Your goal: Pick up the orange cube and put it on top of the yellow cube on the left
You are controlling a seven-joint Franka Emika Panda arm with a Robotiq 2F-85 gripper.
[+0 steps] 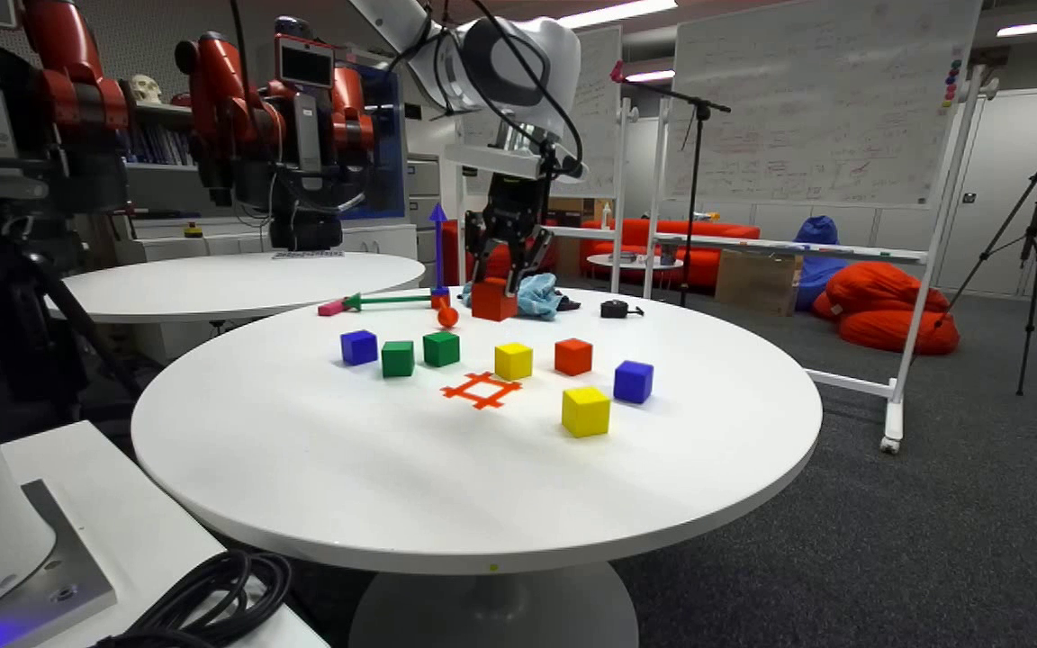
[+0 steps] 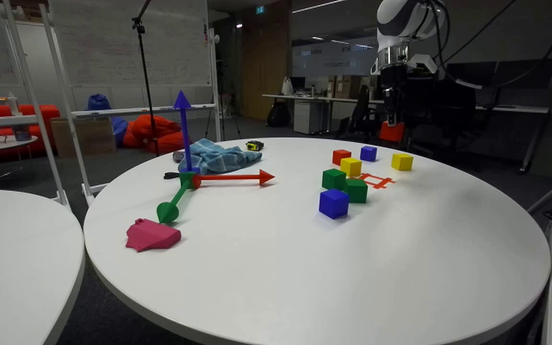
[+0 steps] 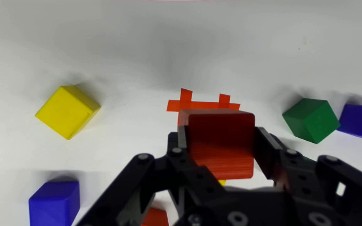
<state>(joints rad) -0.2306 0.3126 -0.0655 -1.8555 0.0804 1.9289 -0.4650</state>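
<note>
A dark grey floor (image 1: pixel 951 522) runs under the room, with broad white whiteboards (image 1: pixel 825 99), a glass partition (image 2: pixel 328 53) and a long red sofa (image 1: pixel 707 270) in the background. A large round table (image 1: pixel 347 477), white and smooth, has a second round white table (image 2: pixel 17 268) just beside it. A white jointed robot arm (image 1: pixel 527 72) reaches over the tabletop, where a three-arrow axis model (image 2: pixel 187 180) in blue, green and red stands near a crumpled blue checked cloth (image 2: pixel 218 158). The arm's black two-fingered gripper (image 3: pixel 220 138) has its jaws pressed to opposite sides of a plain orange-red cube (image 3: pixel 221 160), held in the air above the table; in the wrist view this cube partly covers a flat red-orange openwork piece (image 3: pixel 206 105) lying on the tabletop. Also resting there are a bright-yellow cube (image 1: pixel 586 411), a matching yellow cube (image 1: pixel 513 361) apart from it, two green cubes (image 1: pixel 398 358), two blue cubes (image 1: pixel 633 382) and a darker red cube (image 1: pixel 573 356). Handwriting (image 1: pixel 789 153) on the whiteboards is too faint to read; the partition's pale lettering (image 2: pixel 355 63) ends in "tics", the rest blurred.
</note>
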